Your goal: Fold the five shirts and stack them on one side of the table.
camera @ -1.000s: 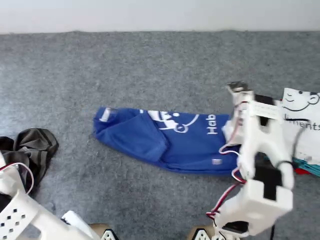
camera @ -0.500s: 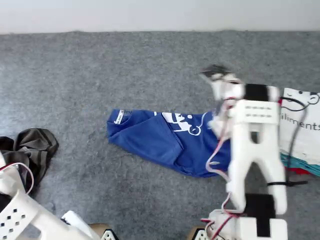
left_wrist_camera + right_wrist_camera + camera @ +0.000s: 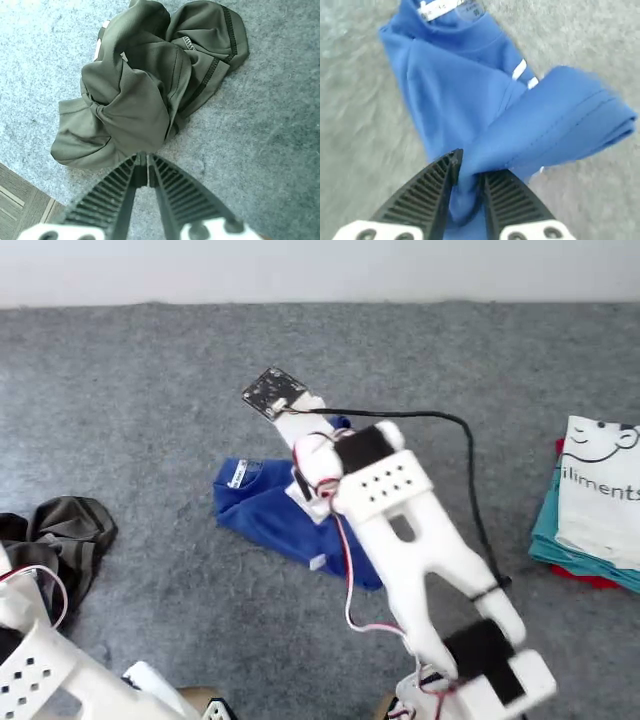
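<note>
A blue shirt [image 3: 262, 510] lies in the middle of the grey table, partly hidden under the right arm. My right gripper [image 3: 468, 175] is shut on a raised fold of the blue shirt [image 3: 470, 110], holding its hem over the collar end. A crumpled olive-green shirt [image 3: 145, 85] lies at the table's left edge [image 3: 70, 530]. My left gripper [image 3: 146, 172] hangs just above it, shut with nothing between its fingers. Folded shirts [image 3: 590, 510] are stacked at the right edge, a white one on top.
The grey felt table [image 3: 150, 390] ends at a pale wall at the back. In the left wrist view a strip of wooden floor [image 3: 20, 200] shows past the table edge. The right arm's white body [image 3: 420, 550] crosses the front middle.
The right arm has swung from the table's right side to the left, carrying the blue shirt's hem over toward its collar. The shirt is now doubled up and shorter. The left arm has kept still.
</note>
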Robot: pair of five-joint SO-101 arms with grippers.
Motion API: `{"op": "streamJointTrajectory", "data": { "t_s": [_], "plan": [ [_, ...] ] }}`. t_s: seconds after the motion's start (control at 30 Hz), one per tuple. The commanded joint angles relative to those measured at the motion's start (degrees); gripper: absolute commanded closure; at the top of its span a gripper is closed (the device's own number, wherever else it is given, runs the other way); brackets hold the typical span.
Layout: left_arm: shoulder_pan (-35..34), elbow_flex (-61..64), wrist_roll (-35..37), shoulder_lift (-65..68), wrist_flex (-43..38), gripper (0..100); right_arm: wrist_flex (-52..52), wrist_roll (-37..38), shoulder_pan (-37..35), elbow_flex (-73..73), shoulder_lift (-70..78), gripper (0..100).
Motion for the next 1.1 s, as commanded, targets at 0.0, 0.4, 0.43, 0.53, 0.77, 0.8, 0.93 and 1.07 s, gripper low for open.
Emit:
{"op": "streamJointTrajectory", "data": {
  "t_s": [0.0,0.4,0.43,0.53,0.77,0.8,0.93,1.07],
  "plan": [
    [-0.3,-0.5,0.0,-0.8,1.0,98,-2.9,-0.7,-1.7,-6.0,5.2,98.9],
    [-0.3,-0.4,0.0,-0.8,1.0,98,7.3,-0.4,-6.2,-42.1,32.3,93.8],
    [-0.3,-0.4,0.0,-0.8,1.0,98,9.5,-0.6,-6.5,-45.1,34.5,89.8],
    [-0.3,-0.3,0.1,-0.8,1.0,98,16.4,-1.7,-7.2,-54.4,40.0,77.3],
    [-0.3,-0.3,0.1,-0.8,1.0,98,29.0,-3.4,-6.2,-73.7,44.7,76.9],
    [-0.3,-0.3,0.1,-0.8,1.0,98,28.9,-3.0,-5.1,-73.7,44.3,80.1],
    [-0.3,-0.3,0.1,-0.8,1.0,98,28.9,0.5,-1.3,-69.0,41.3,99.3],
    [-0.3,-0.3,0.1,-0.8,1.0,98,28.9,2.5,3.0,-55.0,36.3,97.5]
  ]
}}
